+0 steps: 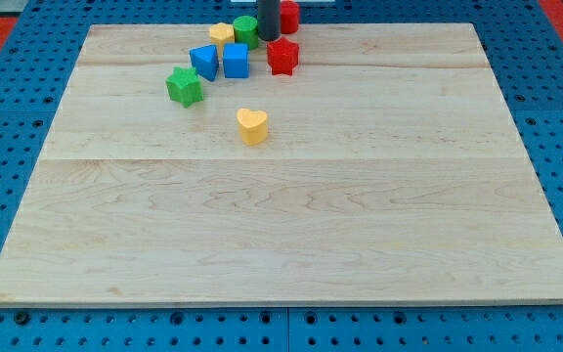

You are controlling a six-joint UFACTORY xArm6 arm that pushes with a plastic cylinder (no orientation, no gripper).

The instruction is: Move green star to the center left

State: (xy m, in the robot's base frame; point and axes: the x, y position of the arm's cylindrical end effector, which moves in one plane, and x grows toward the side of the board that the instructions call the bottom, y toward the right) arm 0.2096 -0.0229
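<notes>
The green star (185, 86) lies on the wooden board (291, 215) at the lower left of the block cluster. My tip (268, 37) is at the view's top, well right of and above the star, between a green round block (246, 30) and a red block (288, 16). A red star (282, 57) lies just below the tip. Two blue blocks (204, 62) (236, 61) sit between the star and the tip. A yellow block (222, 35) is left of the green round block.
A yellow heart (252, 126) lies alone below the cluster, toward the board's middle. The board rests on a blue perforated table (8, 176).
</notes>
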